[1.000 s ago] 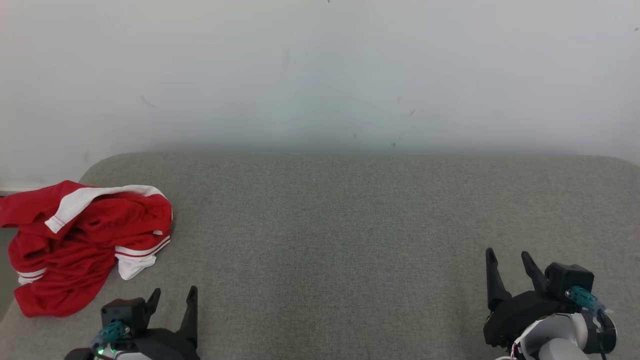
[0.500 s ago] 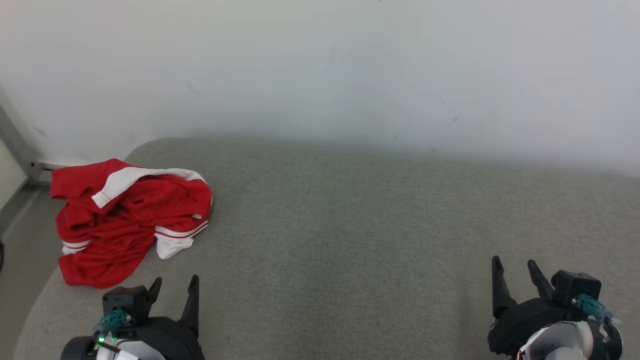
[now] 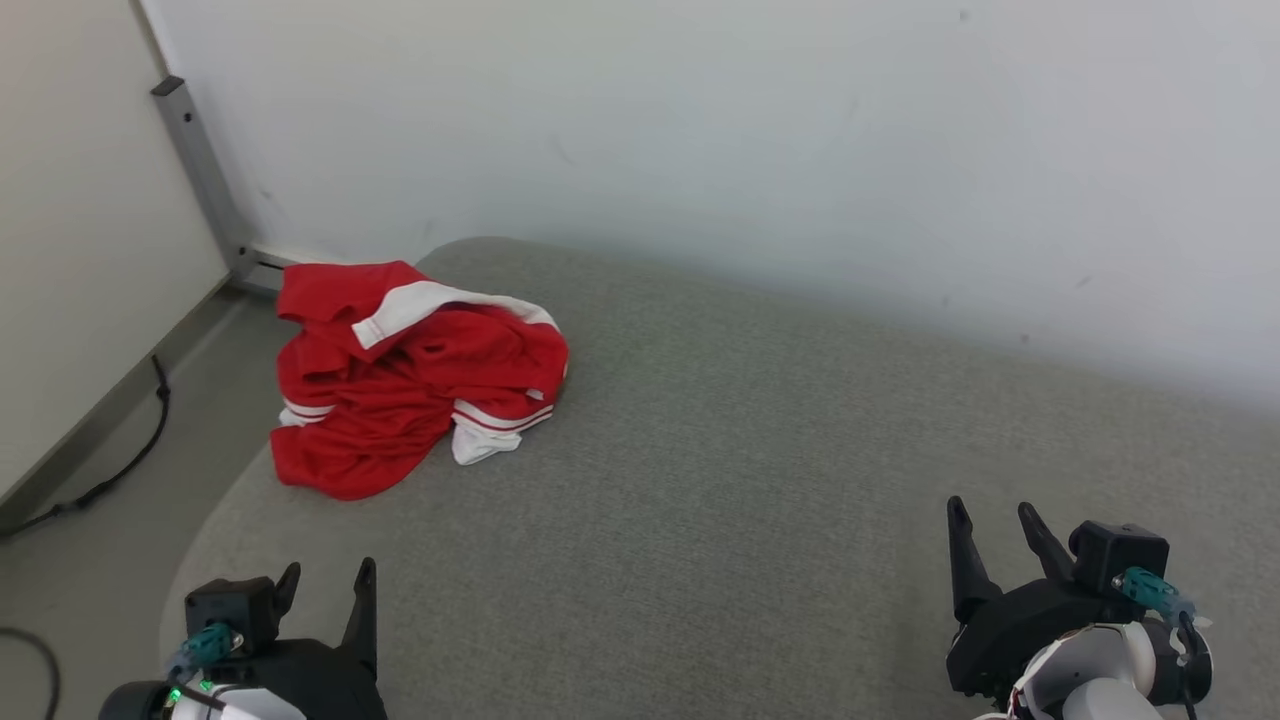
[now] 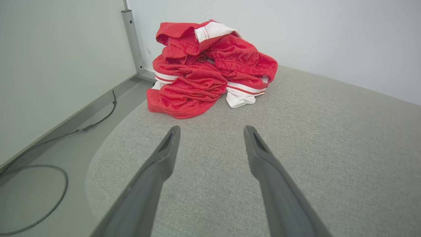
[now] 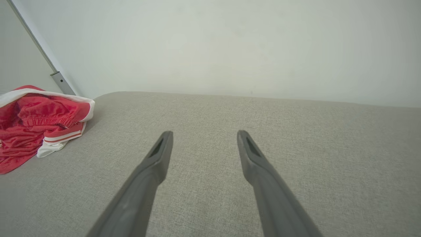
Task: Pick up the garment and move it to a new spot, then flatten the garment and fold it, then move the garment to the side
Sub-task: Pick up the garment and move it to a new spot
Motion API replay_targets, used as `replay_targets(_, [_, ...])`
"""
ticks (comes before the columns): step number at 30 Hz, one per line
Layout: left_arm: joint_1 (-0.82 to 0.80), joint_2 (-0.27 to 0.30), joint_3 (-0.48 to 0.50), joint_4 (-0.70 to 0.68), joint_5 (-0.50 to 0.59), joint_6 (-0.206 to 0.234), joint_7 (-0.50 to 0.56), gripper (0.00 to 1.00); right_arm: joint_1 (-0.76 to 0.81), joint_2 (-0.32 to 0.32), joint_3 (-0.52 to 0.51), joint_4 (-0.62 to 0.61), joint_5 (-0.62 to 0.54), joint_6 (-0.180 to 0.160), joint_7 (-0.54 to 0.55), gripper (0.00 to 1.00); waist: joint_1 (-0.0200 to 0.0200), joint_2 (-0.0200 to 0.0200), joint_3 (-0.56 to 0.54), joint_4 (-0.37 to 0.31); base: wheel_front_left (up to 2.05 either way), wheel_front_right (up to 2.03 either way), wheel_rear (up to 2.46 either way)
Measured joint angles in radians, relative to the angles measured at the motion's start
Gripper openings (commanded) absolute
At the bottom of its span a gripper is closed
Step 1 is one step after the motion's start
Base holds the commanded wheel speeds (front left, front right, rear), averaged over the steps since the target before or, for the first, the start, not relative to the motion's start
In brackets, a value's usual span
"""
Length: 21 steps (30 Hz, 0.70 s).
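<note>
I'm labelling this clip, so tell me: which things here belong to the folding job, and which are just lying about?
For the job: red garment, crumpled; grey padded surface under it; left tool and right tool, both open.
Just lying about: black cable; metal post.

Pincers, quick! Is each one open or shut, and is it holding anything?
Left pincer: open, holding nothing.
Right pincer: open, holding nothing.
</note>
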<state>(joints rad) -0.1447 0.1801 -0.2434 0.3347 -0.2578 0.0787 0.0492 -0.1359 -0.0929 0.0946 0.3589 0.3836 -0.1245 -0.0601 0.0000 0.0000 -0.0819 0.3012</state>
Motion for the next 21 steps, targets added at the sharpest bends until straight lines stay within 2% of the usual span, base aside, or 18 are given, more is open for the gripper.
replay_targets(10, [-0.004, 0.013, 0.001, -0.004, 0.002, -0.008, 0.013, 1.00, 0.003, 0.017, 0.014, -0.008, -0.016, 0.000, 0.019, 1.00, 0.0000, 0.0000, 0.001, 0.126, 0.00, 0.00, 0.00])
replay_targets(21, [-0.005, -0.017, -0.024, -0.004, -0.002, -0.010, 0.031, 1.00, 0.027, 0.018, 0.006, -0.037, -0.027, 0.000, 0.042, 1.00, 0.0000, 0.0000, 0.010, 0.162, 0.00, 0.00, 0.00])
